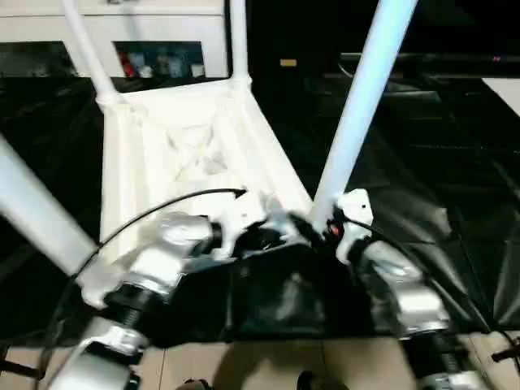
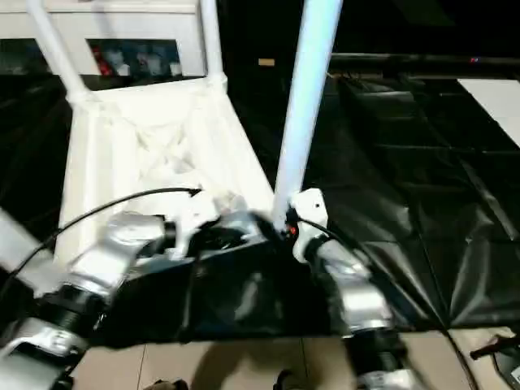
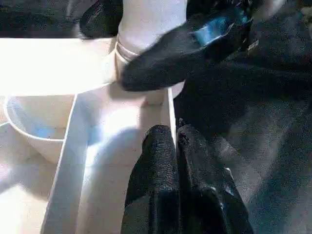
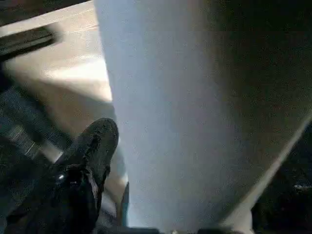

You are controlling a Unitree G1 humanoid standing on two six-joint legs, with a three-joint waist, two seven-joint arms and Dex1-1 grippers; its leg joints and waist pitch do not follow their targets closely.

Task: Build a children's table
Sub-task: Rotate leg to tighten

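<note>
- Black sheeting (image 1: 422, 203) covers the floor under the work; pale floor tiles (image 1: 276, 366) show along the near edge, and a white glass-door cabinet (image 1: 154, 49) stands at the back left.
- Near-left leg (image 1: 36, 215): a white tube rising out toward the left from the near-left corner.
- Left tool (image 3: 178, 146): fingers closed on the rim, gripping it at the near right corner of the tabletop.
- Tabletop (image 1: 183, 154): white plastic, lying upside down on the sheeting at centre left, ribbed underside facing up.
- Far legs: one (image 1: 88, 49) stands in the far-left corner socket, another (image 1: 239, 41) in the far-right one, both upright.
- Near-right leg (image 1: 361, 97): stands in the near right corner socket, leaning slightly right.
- Right tool (image 1: 321, 223): at the base of the near-right leg, one black finger (image 4: 92, 146) beside the tube; whether it grips cannot be told.
</note>
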